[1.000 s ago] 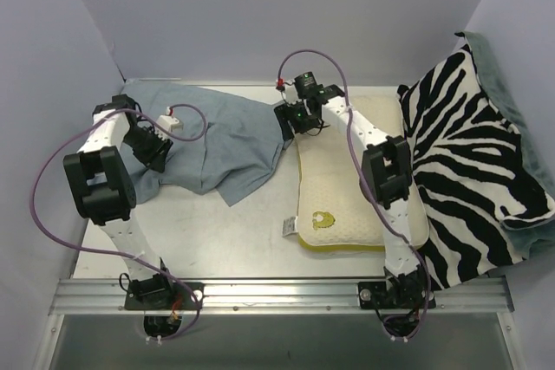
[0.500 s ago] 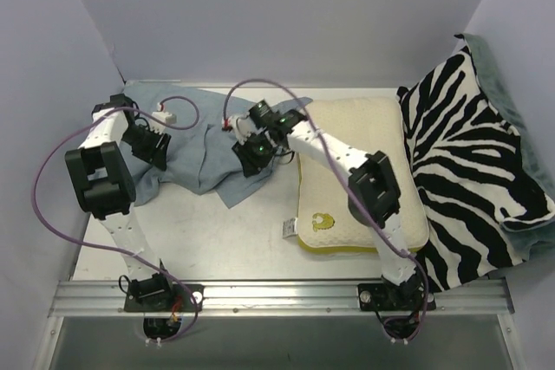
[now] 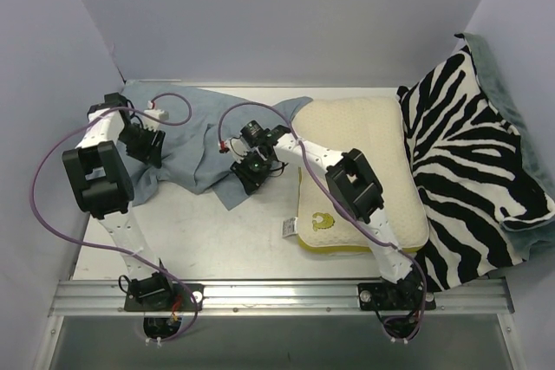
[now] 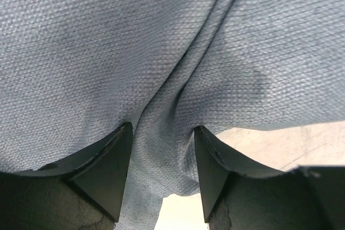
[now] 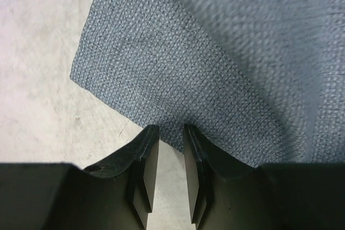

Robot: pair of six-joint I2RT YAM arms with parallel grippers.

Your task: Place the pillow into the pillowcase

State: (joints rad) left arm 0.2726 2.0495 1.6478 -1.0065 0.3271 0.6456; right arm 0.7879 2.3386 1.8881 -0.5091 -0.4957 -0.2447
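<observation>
Pillow [image 3: 381, 132]: lies flat on the table [image 3: 217, 236] right of centre with its white tag [image 3: 287, 228] at the near left corner. It is outside the case, and the right arm crosses over it.
Pillow handling: probably light, thick and springy. It would squash under a pinch, so a corner or the yellow edge band looks the best place to take it.
Right gripper [image 3: 245, 172]: at the near corner of the pillowcase [image 3: 204, 123]. The jaws are narrow with the cloth's edge at their tips. I cannot tell whether they pinch it.
Left gripper [image 3: 149, 146]: on the left part of the case. The jaws are about half apart with a ridge of cloth running between them. I cannot tell whether they grip it.
Pillowcase handling: thin, limp and light. It will sag and fold, so it needs two holds on the open hem to keep a mouth spread.
Zebra cloth [image 3: 468, 153]: leans against the right wall beside the pillow and has no part in the task.
Top view only: shows the whole layout, with the case crumpled on the left and touching the pillow's far left corner.
Wrist views only: show the weave, the fold lines and the jaw gaps. Neither shows which edge is the opening.
</observation>
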